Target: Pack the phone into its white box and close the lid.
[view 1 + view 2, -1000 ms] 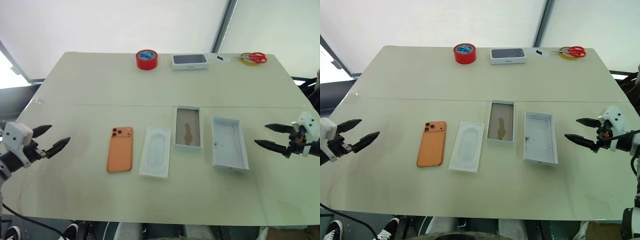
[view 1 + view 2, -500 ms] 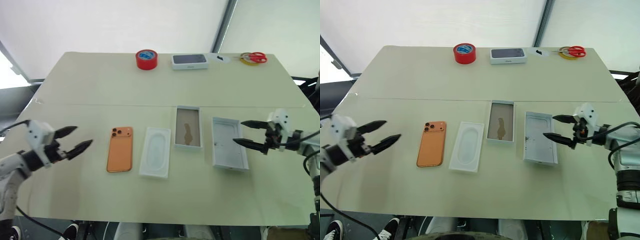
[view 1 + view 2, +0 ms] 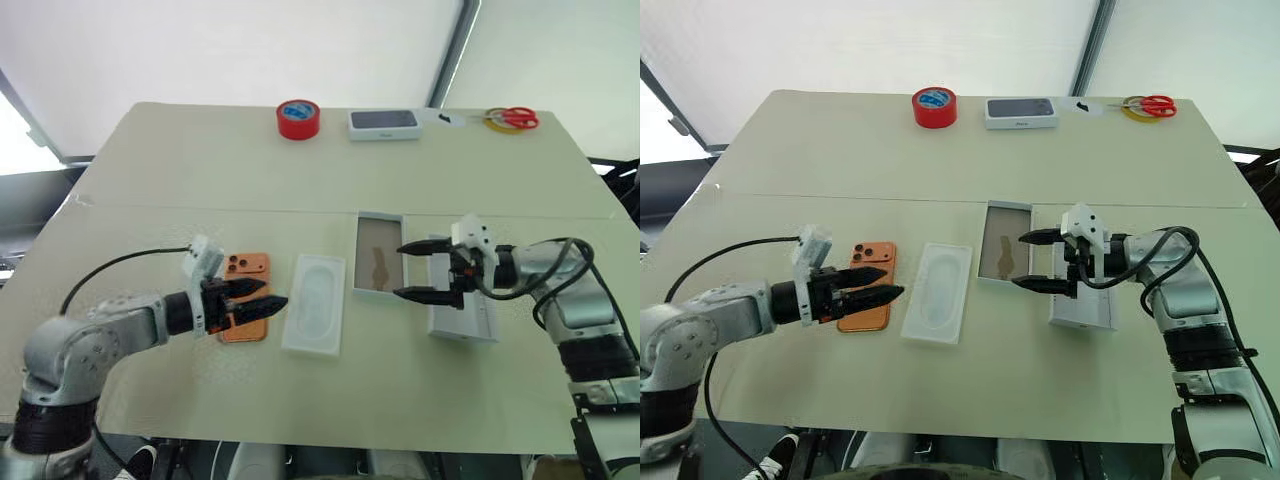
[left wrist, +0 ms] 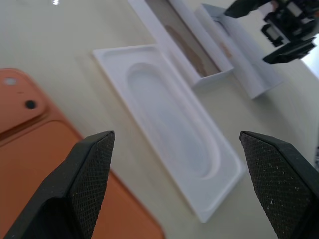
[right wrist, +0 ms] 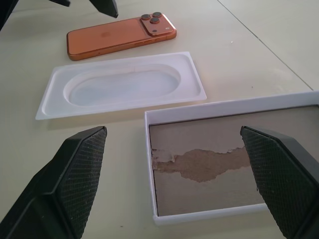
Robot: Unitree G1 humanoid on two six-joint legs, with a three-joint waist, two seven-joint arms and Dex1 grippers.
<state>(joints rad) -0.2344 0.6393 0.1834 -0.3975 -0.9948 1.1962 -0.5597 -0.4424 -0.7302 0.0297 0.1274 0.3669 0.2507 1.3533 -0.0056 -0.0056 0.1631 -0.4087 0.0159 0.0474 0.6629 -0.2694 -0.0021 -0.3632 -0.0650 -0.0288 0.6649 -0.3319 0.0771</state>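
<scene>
The orange phone lies back-up on the table, lenses at its far end. My left gripper is open above the phone's right half, pointing toward the white insert. The white box with its brownish floor lies right of the insert. The lid lies inside-up just right of the box. My right gripper is open with nothing in it, its fingertips over the box's right edge and its wrist above the lid. In the right wrist view the box, insert and phone lie ahead.
At the table's far edge stand a red tape roll, a closed white box with a dark top and red-handled scissors. A cable trails from my left wrist across the table's left side.
Both arms have swung inward from the table's sides. The left gripper now hangs over the phone, the right one over the lid and box edge. Both stayed open.
</scene>
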